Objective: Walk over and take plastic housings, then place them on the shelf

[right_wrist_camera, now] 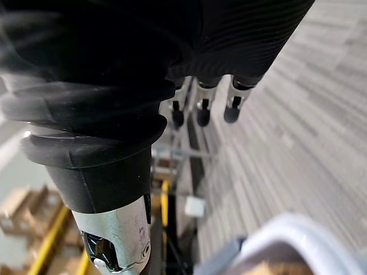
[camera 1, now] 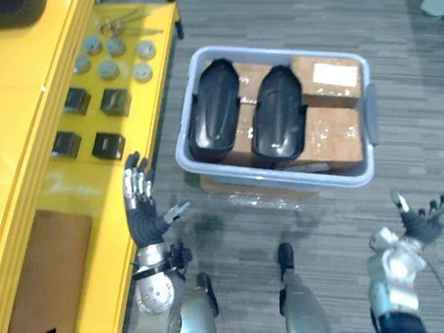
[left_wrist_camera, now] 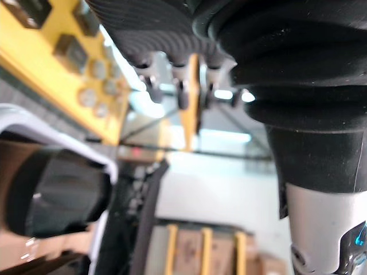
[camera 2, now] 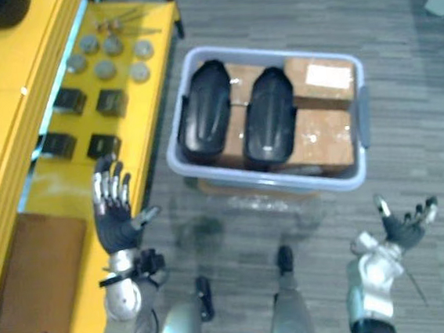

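From where I stand, the robot is at the approach step, with nothing picked up yet. The grey bin (camera 1: 286,178) sits on a cardboard box at its 12 o'clock. In it lie 2 black plastic housings (camera 1: 214,108), the one toward the shelf a little apart from its twin (camera 1: 277,114), both resting on cardboard boxes (camera 1: 333,136).

The left hand (camera 1: 141,202) is raised at about 7 o'clock from the bin, fingers straight and released, close against the edge of the yellow shelf (camera 1: 67,189). The right hand (camera 1: 422,222) hangs at about 5 o'clock from the bin, fingers loosely spread and empty. Both are well short of the housings.

I'd judge the next move calls for closing in on the bin and bringing the right hand down over 1 housing, since each looks long and smooth.

The shelf runs along the robot's 9 to 11 o'clock and carries 4 black blocks (camera 1: 108,144) and some grey discs (camera 1: 108,69).

A white label (camera 1: 335,74) sits on the box at the bin's 1 o'clock corner, its writing too small to read.
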Controlling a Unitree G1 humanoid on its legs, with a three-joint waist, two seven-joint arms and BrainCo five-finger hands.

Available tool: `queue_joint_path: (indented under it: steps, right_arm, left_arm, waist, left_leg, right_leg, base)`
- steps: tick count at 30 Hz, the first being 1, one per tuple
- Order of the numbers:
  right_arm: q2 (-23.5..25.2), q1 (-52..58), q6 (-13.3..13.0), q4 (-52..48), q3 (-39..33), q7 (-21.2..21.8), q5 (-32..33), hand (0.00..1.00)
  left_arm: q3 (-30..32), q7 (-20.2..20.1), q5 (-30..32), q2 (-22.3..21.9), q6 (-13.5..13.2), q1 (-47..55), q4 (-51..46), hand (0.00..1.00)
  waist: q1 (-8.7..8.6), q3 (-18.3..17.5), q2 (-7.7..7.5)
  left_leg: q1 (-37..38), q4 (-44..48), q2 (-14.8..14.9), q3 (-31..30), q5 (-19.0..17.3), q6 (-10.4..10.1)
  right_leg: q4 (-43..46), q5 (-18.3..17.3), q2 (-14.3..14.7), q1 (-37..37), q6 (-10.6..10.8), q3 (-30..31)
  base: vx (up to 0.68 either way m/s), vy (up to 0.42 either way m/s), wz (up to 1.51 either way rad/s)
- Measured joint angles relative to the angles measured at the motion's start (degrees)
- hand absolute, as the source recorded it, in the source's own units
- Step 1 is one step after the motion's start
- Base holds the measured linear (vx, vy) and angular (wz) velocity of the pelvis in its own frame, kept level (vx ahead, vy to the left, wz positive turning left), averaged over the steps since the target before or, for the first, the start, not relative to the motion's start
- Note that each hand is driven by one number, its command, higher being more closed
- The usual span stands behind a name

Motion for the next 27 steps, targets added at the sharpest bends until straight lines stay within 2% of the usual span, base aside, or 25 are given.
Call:
queue_joint_path:
  steps: [2,5,9,11,12,18,20,23,25,27]
  right_arm:
    - [-3.58,-4.76,1.24,3.94,0.06,1.04,0.34,0.00]
    - [-9.10,-11.98,3.78,9.68,1.04,4.47,1.17,0.00]
    - [-15.11,-21.00,6.46,14.43,4.81,6.69,1.06,0.00]
    - [-16.57,-23.94,8.24,16.66,6.34,7.58,1.04,0.00]
    - [-17.22,-24.95,9.60,17.92,6.84,7.77,1.04,0.00]
    - [-20.67,-31.12,15.57,24.62,10.03,8.97,0.39,0.00]
    - [-20.78,-32.99,17.14,25.92,10.32,9.33,-0.45,0.00]
    - [-22.37,-36.00,21.16,29.52,12.44,10.03,-1.40,0.00]
    - [-23.71,-38.55,24.11,32.65,12.73,10.36,-1.79,0.00]
    - [-24.95,-40.02,25.94,34.50,13.15,11.17,-1.92,0.00]
  left_arm:
    - [-1.13,-1.14,0.58,0.00,0.04,-0.83,0.21,0.00]
    - [-2.62,-3.67,0.60,0.02,1.45,-2.68,2.34,0.00]
    - [-4.12,-4.37,0.46,-0.21,3.79,-3.05,7.45,0.00]
    - [-5.06,-4.32,0.48,-0.23,4.33,-2.98,8.90,0.00]
    - [-5.44,-4.28,0.50,-0.24,4.33,-2.98,9.50,0.00]
    - [-6.46,-3.53,0.47,-0.70,4.03,-2.30,10.60,0.00]
    - [-6.64,-3.17,0.44,-0.73,3.95,-2.30,10.61,0.00]
    - [-8.14,-2.53,-0.80,-0.80,3.53,-2.50,10.88,0.00]
    - [-8.35,-2.30,-1.32,-2.28,3.52,-2.60,12.15,0.00]
    - [-8.42,-2.12,-1.33,-2.95,3.52,-2.73,12.34,0.00]
  waist:
    - [1.41,0.03,0.08]
    - [2.48,0.35,0.75]
    - [3.05,1.42,2.79]
    - [3.45,1.82,3.68]
    - [4.34,1.92,3.81]
    - [5.63,2.72,5.67]
    - [5.68,2.68,5.74]
    - [5.89,2.71,5.83]
    - [6.20,3.31,7.14]
    - [6.42,3.75,8.16]
  left_leg:
    - [-0.76,0.30,-0.13,-0.26,0.01,0.01]
    - [-2.26,1.18,-0.56,-1.82,0.00,0.02]
    - [-3.93,2.32,-1.44,-3.69,0.02,0.07]
    - [-4.79,3.14,-1.59,-4.53,0.00,0.10]
    - [-5.20,3.26,-1.60,-4.60,0.00,0.10]
    - [-6.92,4.74,-1.83,-6.16,0.06,0.19]
    - [-7.47,4.97,-1.83,-6.18,0.14,0.30]
    - [-8.79,5.86,-1.88,-6.47,0.24,0.43]
    - [-8.78,6.06,-1.94,-6.80,0.31,0.54]
    - [-9.12,6.13,-1.99,-7.27,0.48,0.55]
  right_leg:
    - [0.01,0.15,-0.11,-0.45,0.00,-0.15]
    - [0.03,0.21,-0.32,-0.55,0.02,-1.54]
    - [0.23,0.60,-0.96,-0.59,0.19,-3.94]
    - [0.28,0.78,-0.97,-0.67,0.12,-4.72]
    - [0.39,0.78,-0.97,-1.01,0.12,-4.96]
    - [1.89,0.76,-1.08,-1.79,0.10,-6.97]
    - [2.31,0.74,-1.15,-2.38,0.07,-7.34]
    - [2.68,0.74,-1.20,-3.23,0.07,-7.62]
    - [3.74,0.60,-1.33,-3.30,-0.12,-7.95]
    - [4.04,0.38,-1.38,-3.36,-0.44,-9.06]
  base:
    - [-0.03,-0.001,0.13]
    - [-0.03,0.002,0.23]
    - [-0.05,0.005,0.21]
    - [-0.06,0.005,0.15]
    - [-0.06,0.000,0.10]
    - [-0.07,0.000,0.11]
    - [-0.06,0.002,0.01]
    - [-0.07,0.016,0.04]
    - [-0.07,0.028,0.04]
    - [-0.06,0.013,0.10]
